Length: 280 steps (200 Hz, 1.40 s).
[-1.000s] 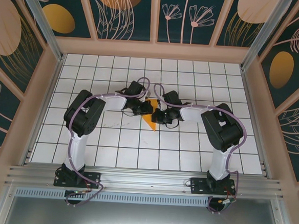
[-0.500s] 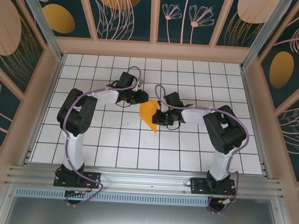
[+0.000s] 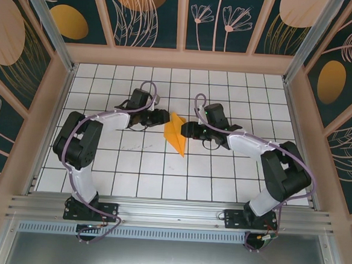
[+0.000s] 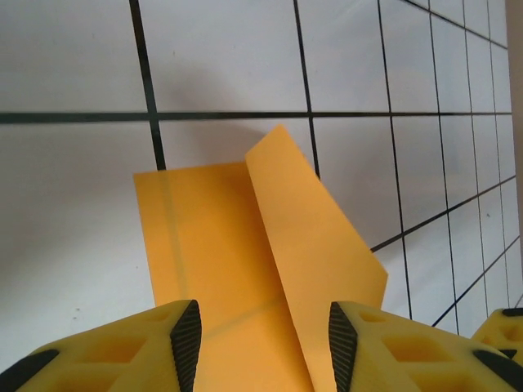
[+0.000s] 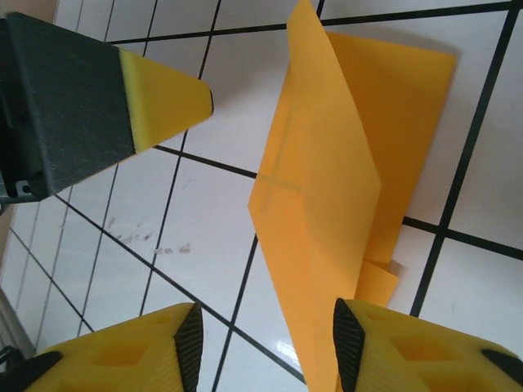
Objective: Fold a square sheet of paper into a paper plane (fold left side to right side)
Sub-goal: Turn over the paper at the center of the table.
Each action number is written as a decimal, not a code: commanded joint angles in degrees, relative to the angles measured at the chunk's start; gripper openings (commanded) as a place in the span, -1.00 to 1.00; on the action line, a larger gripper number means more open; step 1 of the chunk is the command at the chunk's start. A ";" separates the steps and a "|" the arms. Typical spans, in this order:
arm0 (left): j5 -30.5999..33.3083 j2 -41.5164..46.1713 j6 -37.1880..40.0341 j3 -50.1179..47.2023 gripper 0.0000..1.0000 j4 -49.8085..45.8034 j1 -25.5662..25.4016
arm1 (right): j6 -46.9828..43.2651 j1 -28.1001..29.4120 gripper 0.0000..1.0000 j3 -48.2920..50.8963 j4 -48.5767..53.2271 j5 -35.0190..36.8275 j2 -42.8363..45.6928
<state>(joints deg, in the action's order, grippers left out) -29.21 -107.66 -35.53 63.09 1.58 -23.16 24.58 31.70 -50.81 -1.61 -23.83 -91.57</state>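
The orange-yellow sheet of paper lies folded into a pointed wedge on the white grid table, its tip toward the near side. One flap stands slightly raised along the centre crease. My left gripper sits just left of the paper's far end, jaws apart, with the paper lying below the gap. My right gripper is at the paper's right edge, also open, the paper in front of its fingers. Nothing is pinched by either one.
The white grid table is ringed by a low wooden rim and dark patterned walls. The left gripper's yellow finger shows close by in the right wrist view. Both arm bases stand at the near rail.
Both grippers have opened and let go of the paper. The left arm has drawn back to the left, the right arm to the right. The paper lies uncovered between them.
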 commanded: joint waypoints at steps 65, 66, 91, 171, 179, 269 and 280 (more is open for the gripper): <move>-6.11 -10.13 -3.65 6.79 -0.13 5.95 -2.80 | -0.02 -0.05 0.10 4.00 -0.57 3.73 7.47; -6.16 -10.21 -3.70 6.87 -0.13 6.01 -2.83 | 0.01 -0.01 0.11 4.11 -0.63 3.72 7.60; -7.54 -11.37 -4.74 8.08 -0.37 7.98 -3.13 | 1.53 -2.52 0.33 6.83 -2.46 0.50 9.92; -6.00 1.21 -3.47 8.26 -1.00 10.64 0.32 | 15.79 -13.97 0.98 18.52 -29.76 -22.30 16.52; -6.34 2.96 -3.67 8.58 -1.00 11.38 0.69 | 17.38 -14.37 0.98 18.64 -33.33 -24.49 16.11; -12.81 12.88 -13.07 9.99 -1.00 23.44 1.26 | 24.31 -11.12 0.98 10.61 -51.95 -32.41 5.99; -14.05 13.04 -14.35 9.61 -1.00 25.00 1.25 | 25.88 -10.96 0.98 10.19 -54.43 -32.65 4.50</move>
<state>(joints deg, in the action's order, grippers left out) -39.29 -95.77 -45.76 72.77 21.08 -21.74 47.18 19.99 -38.35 -46.37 -53.45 -84.62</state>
